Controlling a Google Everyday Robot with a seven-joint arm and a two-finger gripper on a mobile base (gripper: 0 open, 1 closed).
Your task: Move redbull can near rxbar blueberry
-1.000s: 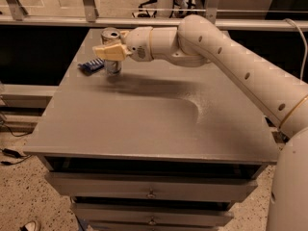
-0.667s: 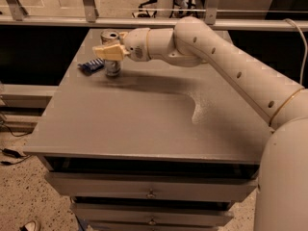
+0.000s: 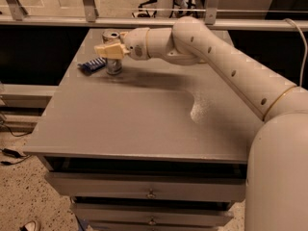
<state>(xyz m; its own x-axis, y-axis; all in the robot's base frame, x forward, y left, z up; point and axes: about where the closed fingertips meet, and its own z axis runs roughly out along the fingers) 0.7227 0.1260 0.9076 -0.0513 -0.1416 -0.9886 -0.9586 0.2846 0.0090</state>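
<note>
The redbull can (image 3: 113, 67) stands upright on the grey table (image 3: 144, 124) at its far left, silver with a pull-tab top. My gripper (image 3: 109, 50) reaches in from the right and is starting to open around the can's middle, one cream finger (image 3: 107, 49) in front of it. The can's base rests on the table. The rxbar blueberry (image 3: 92, 65), a small flat dark blue wrapper, lies just left of the can, a short gap from it.
The table's left edge is close to the rxbar. A metal railing (image 3: 144, 22) runs behind the table's far edge. Drawers (image 3: 149, 191) sit below the front edge. A pale patch of reflected light shows on the tabletop at the right.
The gripper and the can stay by the rxbar. The whole arm has shifted slightly.
</note>
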